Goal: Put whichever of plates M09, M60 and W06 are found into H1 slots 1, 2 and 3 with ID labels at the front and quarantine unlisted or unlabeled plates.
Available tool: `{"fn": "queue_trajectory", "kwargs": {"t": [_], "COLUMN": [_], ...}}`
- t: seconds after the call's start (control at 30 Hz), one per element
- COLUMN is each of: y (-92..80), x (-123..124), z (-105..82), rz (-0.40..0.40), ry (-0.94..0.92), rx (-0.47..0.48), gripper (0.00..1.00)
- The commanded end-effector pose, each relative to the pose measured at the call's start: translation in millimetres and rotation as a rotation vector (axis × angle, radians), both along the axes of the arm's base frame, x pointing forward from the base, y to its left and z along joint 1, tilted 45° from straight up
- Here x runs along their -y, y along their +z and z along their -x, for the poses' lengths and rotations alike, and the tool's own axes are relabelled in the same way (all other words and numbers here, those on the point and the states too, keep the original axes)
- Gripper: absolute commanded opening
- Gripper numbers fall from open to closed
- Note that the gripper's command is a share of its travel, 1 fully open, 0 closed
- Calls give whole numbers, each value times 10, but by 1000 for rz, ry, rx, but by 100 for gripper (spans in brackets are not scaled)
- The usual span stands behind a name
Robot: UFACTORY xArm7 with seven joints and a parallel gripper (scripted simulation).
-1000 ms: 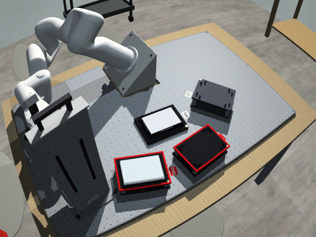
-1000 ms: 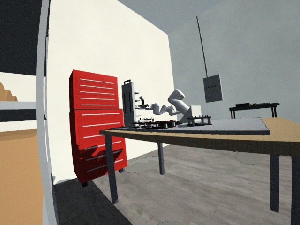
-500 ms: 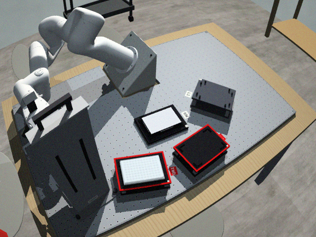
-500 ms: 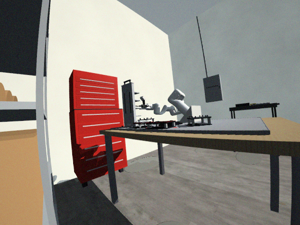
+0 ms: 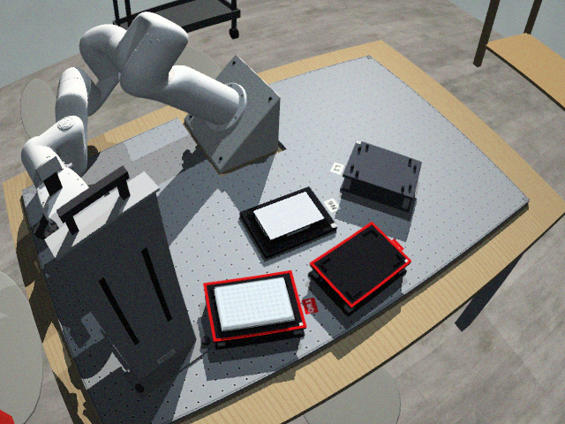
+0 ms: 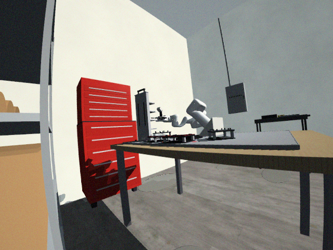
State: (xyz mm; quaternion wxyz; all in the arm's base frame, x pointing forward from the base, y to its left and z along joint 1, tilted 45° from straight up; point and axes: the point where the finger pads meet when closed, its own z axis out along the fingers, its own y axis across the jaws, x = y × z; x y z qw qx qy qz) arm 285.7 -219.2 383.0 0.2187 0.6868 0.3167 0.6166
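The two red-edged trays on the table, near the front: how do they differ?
The nearer red-edged nest holds a white plate with a grid of wells; the farther red-edged nest shows only its dark inside, with nothing on it. The nearer one lies almost square to the view; the farther one is turned at an angle. Both have red borders, sit on dark raised bases, and have a small red tag beside them.
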Motion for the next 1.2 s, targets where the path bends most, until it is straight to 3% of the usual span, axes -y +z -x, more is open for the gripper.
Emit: {"fn": "queue_trajectory", "kwargs": {"t": [0.0,1.17], "y": [13,87], "x": [-1,47], "z": [80,588], "rz": [2,2], "ry": [1,0], "rx": [-1,-1], "gripper": [100,100]}}
